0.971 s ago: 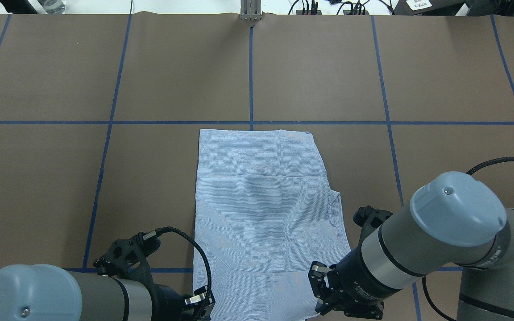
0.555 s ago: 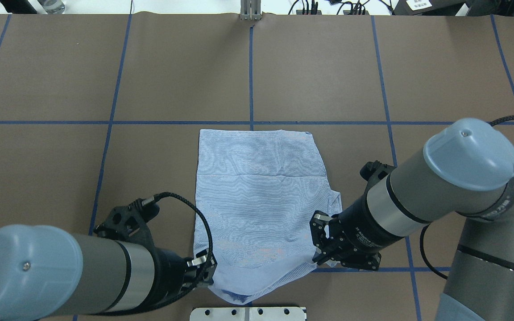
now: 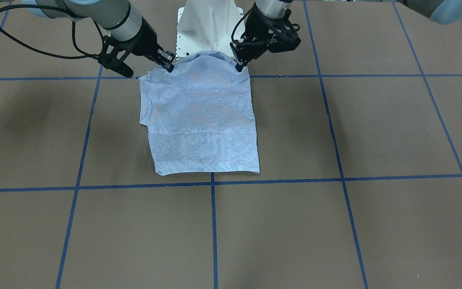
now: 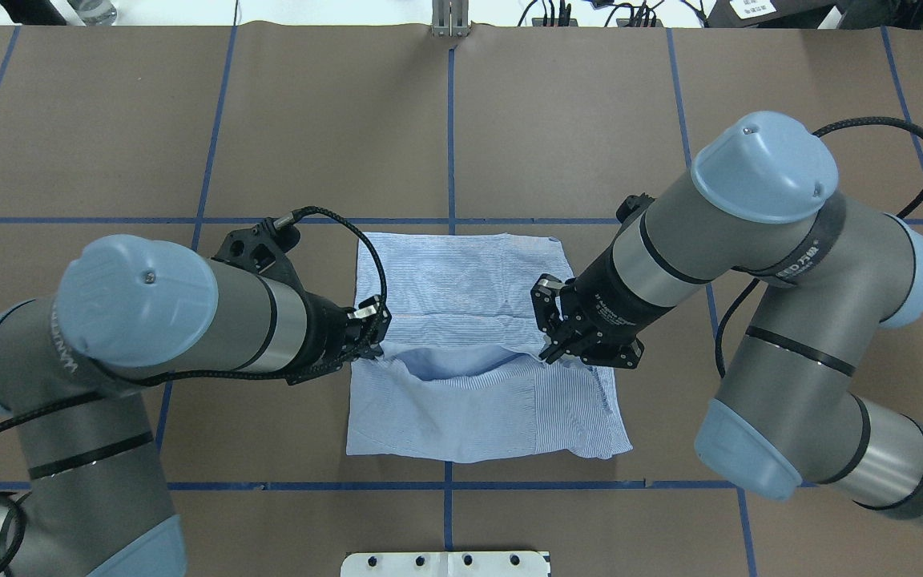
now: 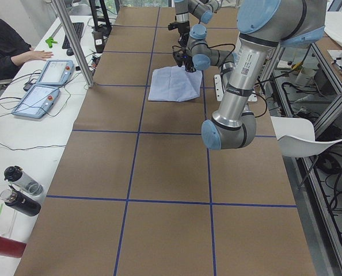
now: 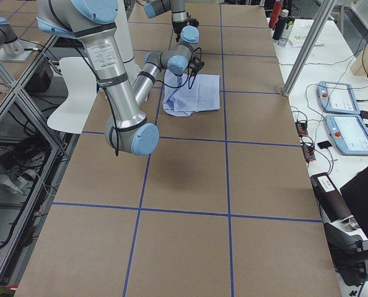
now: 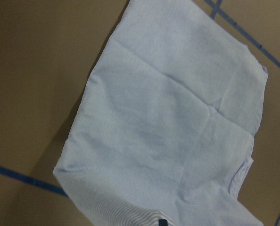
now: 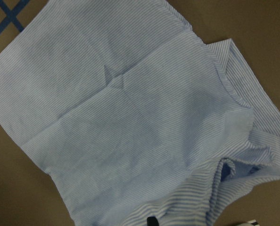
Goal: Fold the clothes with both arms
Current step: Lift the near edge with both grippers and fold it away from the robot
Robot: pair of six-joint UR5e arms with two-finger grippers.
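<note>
The clothes are one light blue pinstriped shirt [image 4: 461,276] lying flat on the brown table, also seen from the front [image 3: 203,120]. Its near edge is lifted and doubled over toward the far side, forming a raised flap [image 4: 477,401]. My left gripper [image 4: 373,332] is shut on the flap's left corner. At the flap's right corner my right gripper [image 4: 551,346] is shut too. In the front view the left gripper [image 3: 239,66] is on the right and the right gripper [image 3: 169,64] on the left. Both wrist views look down on the striped cloth [image 7: 168,122] [image 8: 121,117].
Blue tape lines [image 4: 451,144] divide the brown table into squares. The white pedestal base [image 3: 211,28] stands just behind the shirt. A seated person [image 5: 4,46], teach pendants [image 5: 50,72] and bottles [image 5: 21,190] are on a side table beyond the far edge.
Both arms have travelled away from the robot's base, carrying the shirt's near edge up and over the rest of the cloth. The shirt's visible length has shortened.
</note>
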